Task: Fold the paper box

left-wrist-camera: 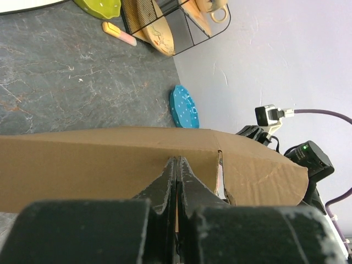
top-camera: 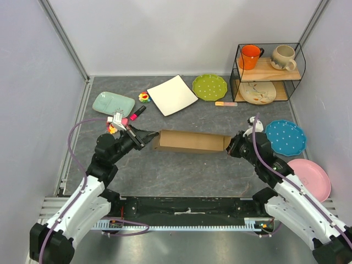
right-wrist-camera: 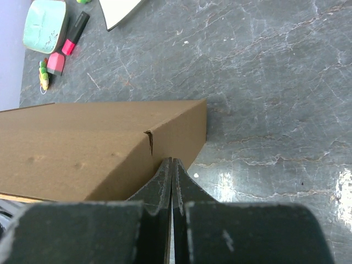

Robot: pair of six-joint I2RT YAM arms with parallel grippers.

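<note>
Paper box (top-camera: 191, 141) is held up in the air above the middle of the grey counter (top-camera: 192, 176), running left to right between my two arms. From the top view I see my left fingers (top-camera: 147, 138) at its left end and my right fingers (top-camera: 230, 147) at its right end, each touching the cardboard. That view is too small to show how the fingers stand.

My left wrist view settles it for that side. My left fingers (left-wrist-camera: 176, 165) are pressed together with no gap, tips against the brown face of the paper box (left-wrist-camera: 99, 165). I cannot tell whether any cardboard is pinched between them. Only this view shows a narrow slot (left-wrist-camera: 219, 170) cut in that face just right of the tips, and my other arm past the box's far end.

My right wrist view shows my right fingers (right-wrist-camera: 171, 168) closed tight as well, tips at the near lower edge of the paper box (right-wrist-camera: 82, 154), close to its corner. Only here do I see a short slit (right-wrist-camera: 149, 138) at that corner.

Farther back on the counter sit a white square plate (top-camera: 172, 94), a green dotted plate (top-camera: 209, 87) and a pink marker (top-camera: 135, 114). A blue dotted plate (top-camera: 285, 137) lies just right of my right arm.
</note>
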